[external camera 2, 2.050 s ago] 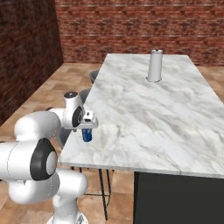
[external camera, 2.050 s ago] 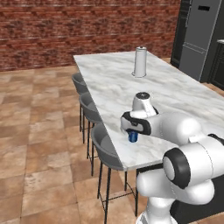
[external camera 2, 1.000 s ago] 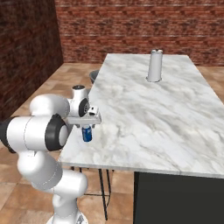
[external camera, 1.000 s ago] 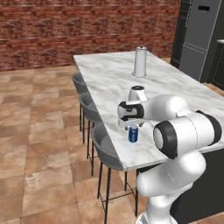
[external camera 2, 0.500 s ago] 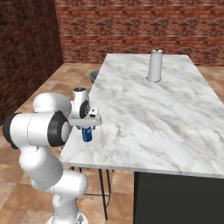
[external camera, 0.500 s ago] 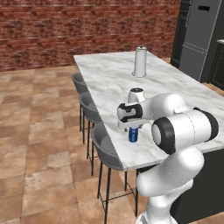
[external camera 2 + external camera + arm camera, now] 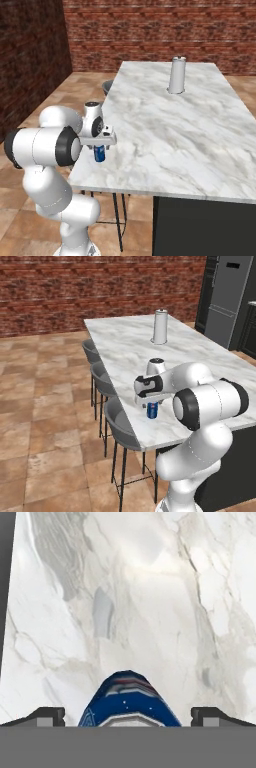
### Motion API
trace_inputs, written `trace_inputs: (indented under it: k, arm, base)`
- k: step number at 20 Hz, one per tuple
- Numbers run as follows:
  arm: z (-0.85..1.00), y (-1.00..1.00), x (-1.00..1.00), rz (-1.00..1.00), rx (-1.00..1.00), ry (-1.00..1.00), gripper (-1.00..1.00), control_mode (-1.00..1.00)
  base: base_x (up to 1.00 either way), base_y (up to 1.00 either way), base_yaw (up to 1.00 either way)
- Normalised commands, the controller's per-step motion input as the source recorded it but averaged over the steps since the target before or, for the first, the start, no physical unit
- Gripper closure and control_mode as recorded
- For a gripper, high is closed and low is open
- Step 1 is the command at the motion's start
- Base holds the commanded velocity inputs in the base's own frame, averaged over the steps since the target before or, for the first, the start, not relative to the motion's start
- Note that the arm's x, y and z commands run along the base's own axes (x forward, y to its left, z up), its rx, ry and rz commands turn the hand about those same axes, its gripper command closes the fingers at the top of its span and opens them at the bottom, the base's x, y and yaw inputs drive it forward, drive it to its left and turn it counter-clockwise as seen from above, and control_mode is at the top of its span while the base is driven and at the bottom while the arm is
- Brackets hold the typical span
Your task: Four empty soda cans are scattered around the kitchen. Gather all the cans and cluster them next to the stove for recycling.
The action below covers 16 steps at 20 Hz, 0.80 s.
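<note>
A blue soda can [image 7: 152,410] stands upright near the front left edge of the white marble island [image 7: 125,346]. My gripper [image 7: 150,404] hangs straight over it, pointing down, open. In the right base view the same can [image 7: 99,153] peeks out just under the hand, with the gripper [image 7: 100,148] above it. Through the hand view the can [image 7: 129,700] sits between the two fingertips [image 7: 46,716], which stand wide on either side and clear of it; the gripper [image 7: 129,718] holds nothing.
A tall white paper-towel roll [image 7: 160,327] stands at the island's far end. Grey bar stools [image 7: 119,424] line the island's left side over the tile floor. Tall dark appliances [image 7: 227,298] stand at the back right.
The hand has stayed over the blue can. The can has stayed in place and the jaws have stayed wide.
</note>
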Motion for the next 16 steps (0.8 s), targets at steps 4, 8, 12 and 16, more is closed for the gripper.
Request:
trace_inputs:
  k: [4, 8, 12, 16]
  arm:
    - [0.00, -0.04, 0.00, 0.00, 0.00, 0.00, -1.00, -1.00]
    - [0.00, -0.03, 0.00, 0.00, 0.00, 0.00, -1.00, -1.00]
    - [0.00, 0.00, 0.00, 0.00, 0.00, 0.00, -1.00, -1.00]
    - [0.00, 0.00, 0.00, 0.00, 0.00, 0.00, -1.00, -1.00]
  base:
    - [0.00, 0.00, 0.00]
    - [0.00, 0.00, 0.00]
    - [0.00, 0.00, 0.00]
    - [0.00, 0.00, 0.00]
